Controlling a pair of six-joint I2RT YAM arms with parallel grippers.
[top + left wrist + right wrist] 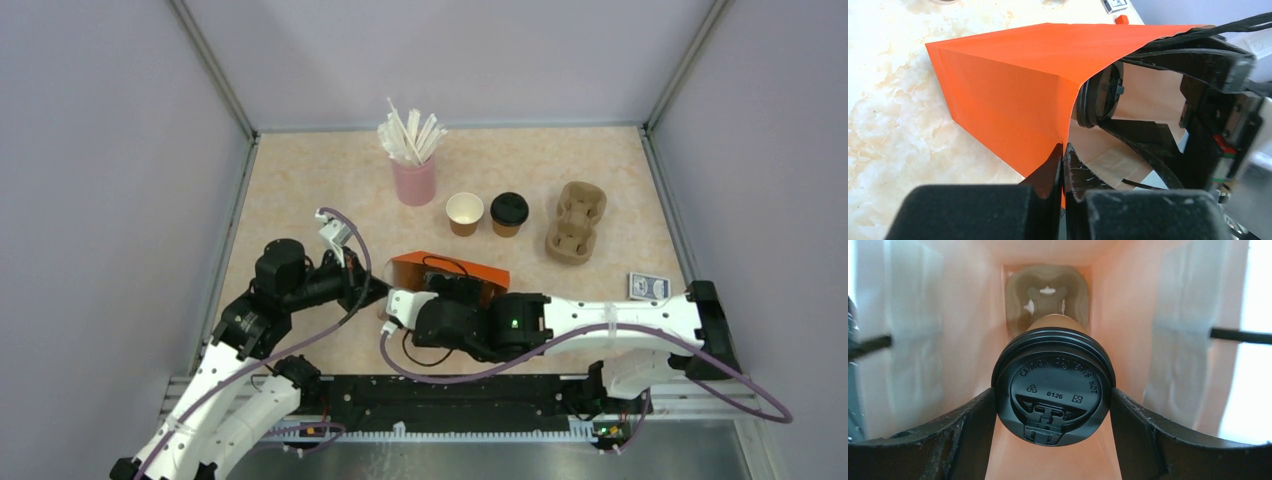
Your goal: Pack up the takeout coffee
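Your right gripper (1052,396) clasps the lidded cup (1050,372) well inside the orange bag (1013,85) — your left gripper (1063,150) pinches the bag's rim shut-tight. Release with the bag lying flat and the cup could roll — or the rim slips free.

Embossed on the black lid (1050,390): "CAUTION CONTENTS HOT" along the rim, "0126" near the centre, beside a recycling triangle.

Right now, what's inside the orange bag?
The orange bag holds a lidded brown cup, gripped by the right pincer. The cup covers much of the bag's far end.
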